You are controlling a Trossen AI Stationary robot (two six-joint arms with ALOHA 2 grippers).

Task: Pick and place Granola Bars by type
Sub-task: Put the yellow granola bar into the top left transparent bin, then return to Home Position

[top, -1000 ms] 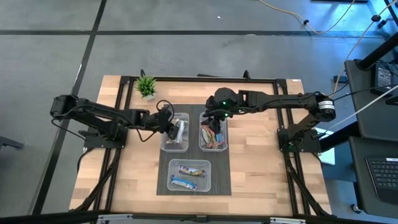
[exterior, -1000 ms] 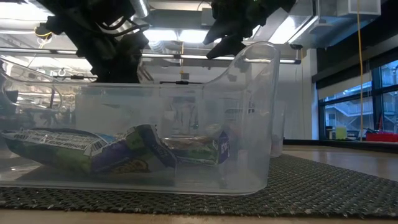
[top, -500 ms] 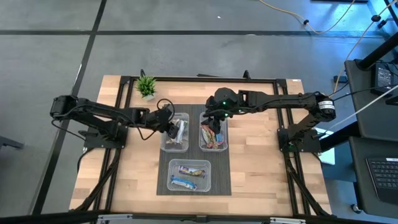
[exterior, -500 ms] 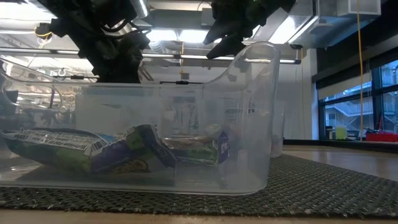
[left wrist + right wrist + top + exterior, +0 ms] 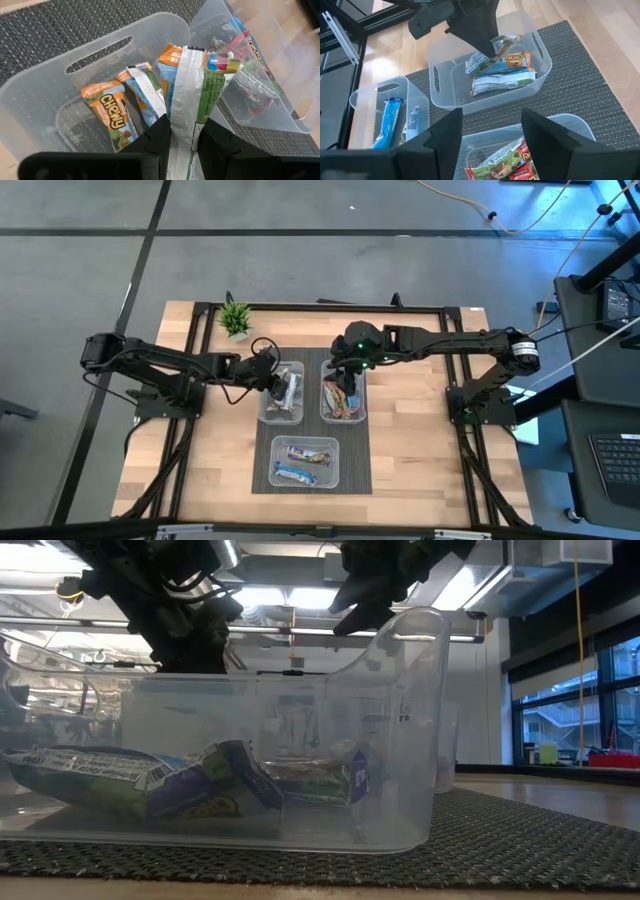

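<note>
Over the clear bin (image 5: pixel 281 394) at the mat's ten o'clock, the left gripper (image 5: pixel 182 137) pinches a green-and-white granola bar (image 5: pixel 192 90) above the orange Chewy bars (image 5: pixel 111 112) inside, while the right gripper (image 5: pixel 490 135) hangs empty, fingers half open, above the two-o'clock bin (image 5: pixel 344 392) of red-wrapped bars (image 5: pixel 512 162).

A lab or workshop is suggested: a wooden table (image 5: pixel 410 450) framed in black metal is set on a grey floor (image 5: pixel 300 270), with ceiling lights (image 5: pixel 270 595), cables (image 5: pixel 520 220) and a keyboard (image 5: pixel 615 455) nearby.
</note>
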